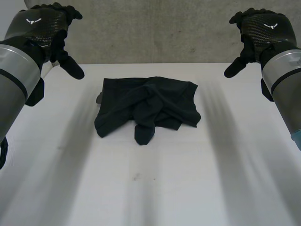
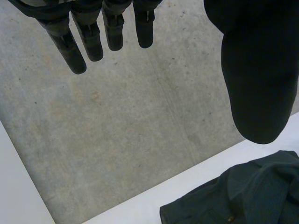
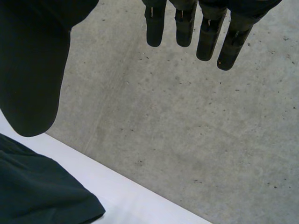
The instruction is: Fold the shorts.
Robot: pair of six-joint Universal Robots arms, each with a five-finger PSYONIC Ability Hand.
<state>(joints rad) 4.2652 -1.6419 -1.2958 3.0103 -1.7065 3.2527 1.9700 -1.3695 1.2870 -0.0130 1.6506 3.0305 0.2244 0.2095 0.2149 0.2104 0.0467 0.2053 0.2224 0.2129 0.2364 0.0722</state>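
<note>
Shorts [image 1: 147, 108], black and crumpled, lie in a heap at the middle of the white table [image 1: 155, 188], touched by neither hand. The left hand [image 1: 44, 29] hangs above the far left corner, fingers [image 2: 74, 51] straight and slightly spread, thumb apart. The right hand [image 1: 257, 29] mirrors it at the far right, fingers [image 3: 208, 42] straight, holding nothing.

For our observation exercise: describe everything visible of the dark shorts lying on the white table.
The black soft-fabric shorts lie crumpled in a heap on the white table, near its far middle, with wrinkles and one rounded flap poking toward the robot. Only the table touches them; the left robot hand and right robot hand are raised apart, open.
</note>
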